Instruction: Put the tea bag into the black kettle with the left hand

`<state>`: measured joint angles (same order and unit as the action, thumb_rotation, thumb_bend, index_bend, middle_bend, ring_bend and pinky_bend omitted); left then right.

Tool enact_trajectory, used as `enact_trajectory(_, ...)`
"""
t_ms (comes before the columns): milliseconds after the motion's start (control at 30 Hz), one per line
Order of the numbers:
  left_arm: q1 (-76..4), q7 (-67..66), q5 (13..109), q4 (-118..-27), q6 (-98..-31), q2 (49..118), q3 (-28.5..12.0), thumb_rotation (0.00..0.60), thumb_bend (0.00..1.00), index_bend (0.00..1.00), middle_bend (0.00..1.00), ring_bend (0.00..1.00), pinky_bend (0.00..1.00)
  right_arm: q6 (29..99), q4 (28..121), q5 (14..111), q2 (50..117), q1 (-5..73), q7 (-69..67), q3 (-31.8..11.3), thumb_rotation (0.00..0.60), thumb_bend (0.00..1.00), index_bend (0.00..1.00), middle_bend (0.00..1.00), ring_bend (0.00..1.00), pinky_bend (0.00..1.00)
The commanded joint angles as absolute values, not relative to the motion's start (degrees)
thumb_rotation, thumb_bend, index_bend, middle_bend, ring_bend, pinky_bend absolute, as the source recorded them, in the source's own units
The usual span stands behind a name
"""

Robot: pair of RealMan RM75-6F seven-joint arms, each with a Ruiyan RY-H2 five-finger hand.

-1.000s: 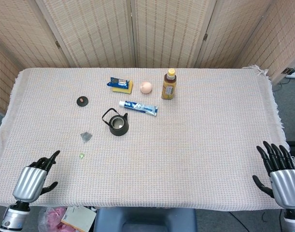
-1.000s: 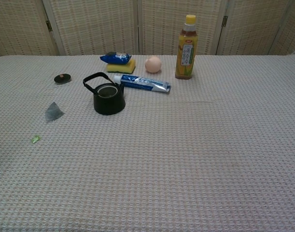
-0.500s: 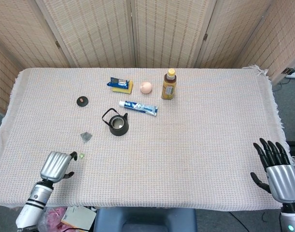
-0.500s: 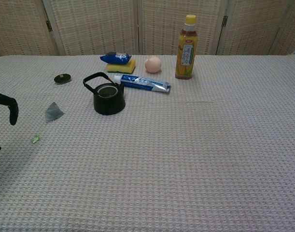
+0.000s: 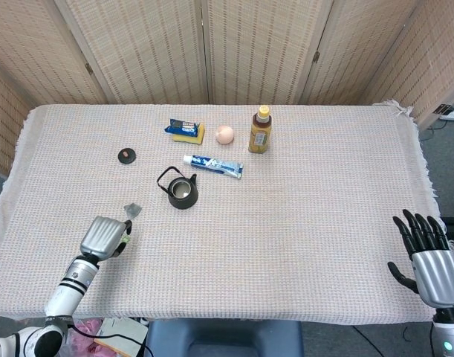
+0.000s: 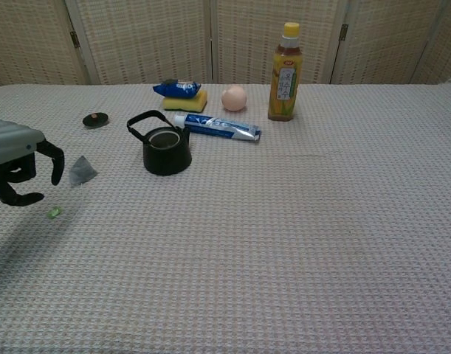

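Note:
The grey tea bag [image 5: 131,210] [image 6: 82,169] lies on the cloth left of the black kettle [image 5: 183,191] [image 6: 166,148], its small green tag [image 6: 54,212] nearer the front. The kettle stands upright without its lid, handle tipped to the left. My left hand [image 5: 104,236] [image 6: 18,166] hovers just in front and left of the tea bag, fingers curved downward and apart, holding nothing. At the table's front right corner my right hand [image 5: 427,260] hovers with its fingers spread and nothing in it; the chest view does not show it.
The kettle's black lid [image 5: 126,155] [image 6: 96,119] lies behind the tea bag. Behind the kettle are a toothpaste tube [image 5: 212,166] [image 6: 215,127], a sponge with a blue packet [image 5: 185,130], a peach ball [image 5: 224,134] and a yellow bottle [image 5: 260,130] [image 6: 283,72].
My left hand has come forward from the table's front left edge toward the tea bag and now shows in the chest view. The right hand barely shifted.

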<state>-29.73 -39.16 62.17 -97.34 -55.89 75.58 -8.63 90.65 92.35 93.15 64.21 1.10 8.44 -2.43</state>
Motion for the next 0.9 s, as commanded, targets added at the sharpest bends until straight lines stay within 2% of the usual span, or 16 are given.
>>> enact_trajectory(33,-30.3,-38.1,61.9,-96.4,-55.4,75.5,-8.0,0.6,0.4,0.48,1.0,1.0,1.0,90.3,92.5,92.9,64.3,1.2,8.8,-2.4,0.6,0.18,0.0,0.0,0.0,0.0)
enact_trajectory(900,-34.7,-26.8,62.9,-84.6,-50.0,79.5,-4.6,0.6,0.36,0.45,1.0,1.0,1.0,89.4,92.8,91.0,64.6,1.8,9.9,-3.0,0.6,0.18,0.0,0.0,0.0,0.0)
